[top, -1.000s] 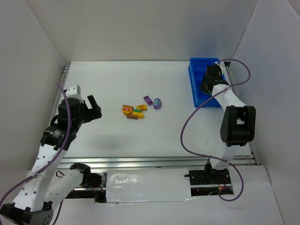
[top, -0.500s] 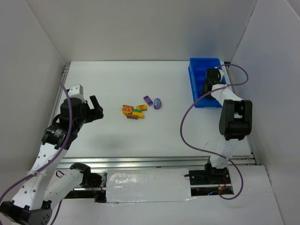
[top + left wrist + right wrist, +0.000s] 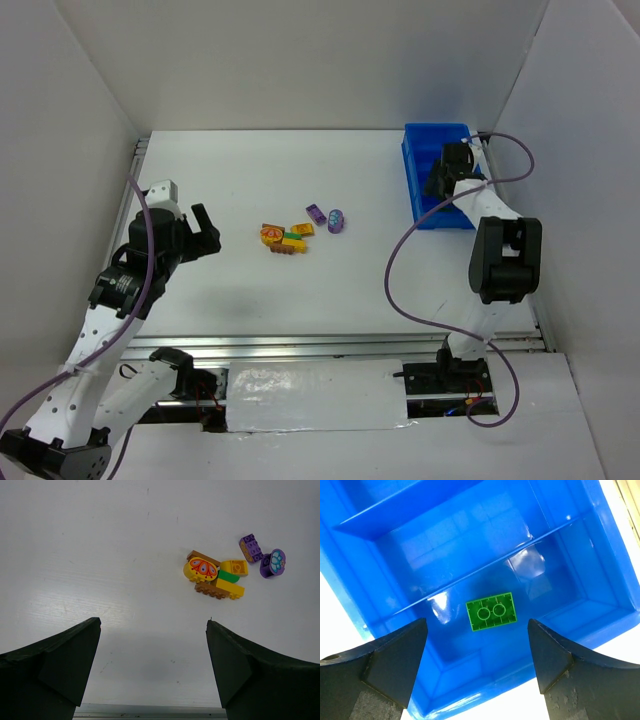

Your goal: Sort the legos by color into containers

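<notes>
Plainly spread and empty, the right pincer (image 3: 441, 183) hangs over the tray (image 3: 350, 580) since a green brick (image 3: 491, 612) already lies inside.

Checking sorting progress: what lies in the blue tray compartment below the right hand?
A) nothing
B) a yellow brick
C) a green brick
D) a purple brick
C: the right wrist view shows a single green brick lying on the floor of one compartment of the blue tray, with no other brick in sight there.
</notes>
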Tool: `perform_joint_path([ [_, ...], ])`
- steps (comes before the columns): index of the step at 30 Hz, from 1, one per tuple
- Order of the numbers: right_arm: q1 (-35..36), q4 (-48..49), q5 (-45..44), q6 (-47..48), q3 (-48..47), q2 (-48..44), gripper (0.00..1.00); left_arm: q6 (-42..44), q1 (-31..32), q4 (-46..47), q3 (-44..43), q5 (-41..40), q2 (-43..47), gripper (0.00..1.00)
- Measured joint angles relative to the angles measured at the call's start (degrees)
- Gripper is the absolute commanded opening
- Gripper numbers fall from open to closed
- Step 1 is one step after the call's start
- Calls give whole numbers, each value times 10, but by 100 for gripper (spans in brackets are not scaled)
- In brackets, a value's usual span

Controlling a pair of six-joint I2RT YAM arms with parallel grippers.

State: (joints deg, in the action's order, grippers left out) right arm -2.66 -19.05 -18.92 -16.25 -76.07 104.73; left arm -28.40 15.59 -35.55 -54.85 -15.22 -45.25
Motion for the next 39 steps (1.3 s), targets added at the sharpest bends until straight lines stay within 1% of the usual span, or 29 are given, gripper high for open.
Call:
perform_joint_path([
  [3,3,-3,0,-4,0,-7,88,0,0,0,0,0,0,100],
  [6,25,-17,-16,-11,0,-29,88,0,0,0,0,0,-4,100],
  [11,118,-67,-25,-30,-9,-111,89,-3,0,0,0,2,-25,100],
  [14,169,-70,19,-40,14,-188,89,-25,0,-4,-5,17,-53,99],
  [18,182,-53,97,-64,111,-325,89,-97,13,0,-13,38,-117,100],
  [21,182,-50,146,-76,163,-389,89,-168,57,13,-13,33,-177,100],
  [25,195,-54,189,-80,180,-400,89,-264,110,35,-13,13,-265,97],
  [30,203,-59,238,-84,206,-441,89,-366,143,46,-31,-14,-380,95],
  [35,209,-50,271,-84,213,-466,89,-417,151,37,-100,-37,-491,94],
  [39,215,-46,286,-84,223,-463,89,-450,151,29,-136,-59,-536,93],
])
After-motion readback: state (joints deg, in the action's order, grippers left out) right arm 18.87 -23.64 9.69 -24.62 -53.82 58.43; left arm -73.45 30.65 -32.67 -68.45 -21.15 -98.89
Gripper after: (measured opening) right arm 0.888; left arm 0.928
